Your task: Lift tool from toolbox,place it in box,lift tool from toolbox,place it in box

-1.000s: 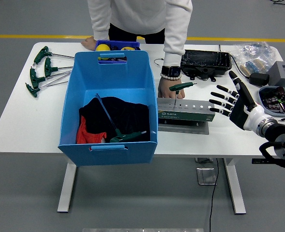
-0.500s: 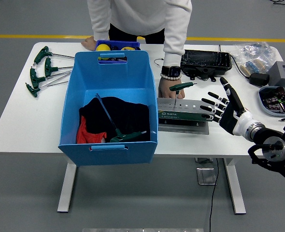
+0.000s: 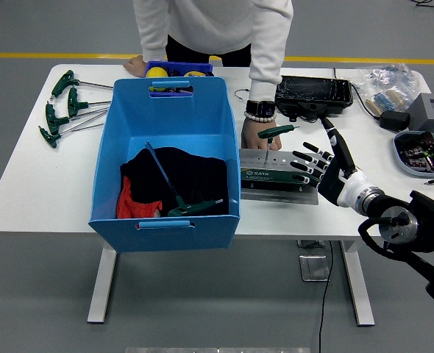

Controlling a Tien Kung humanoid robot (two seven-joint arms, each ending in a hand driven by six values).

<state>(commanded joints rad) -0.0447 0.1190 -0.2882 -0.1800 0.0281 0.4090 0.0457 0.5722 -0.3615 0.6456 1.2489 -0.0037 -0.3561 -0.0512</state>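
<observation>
A green toolbox rack (image 3: pixel 282 168) lies on the table right of the blue box (image 3: pixel 167 154). One green T-handle tool (image 3: pixel 274 133) stands upright in the rack. A person's hand (image 3: pixel 257 134) rests on the rack's far left end, next to that tool. My right hand (image 3: pixel 314 162) is open with fingers spread, its fingertips over the rack's right end, a short way right of the tool. Inside the blue box lie black and red cloth and a green-handled tool (image 3: pixel 180 200). My left arm is out of view.
Several green T-handle tools (image 3: pixel 64 109) lie at the table's far left. A black case (image 3: pixel 312 95), plastic bags (image 3: pixel 386 84), a grey block (image 3: pixel 432 112) and a dish of parts (image 3: pixel 423 153) stand at the right. A small blue tray (image 3: pixel 177 70) sits behind the box.
My right hand has moved left and a little farther in, from the table's right side to the rack's right end. The person and the tools have not moved.
</observation>
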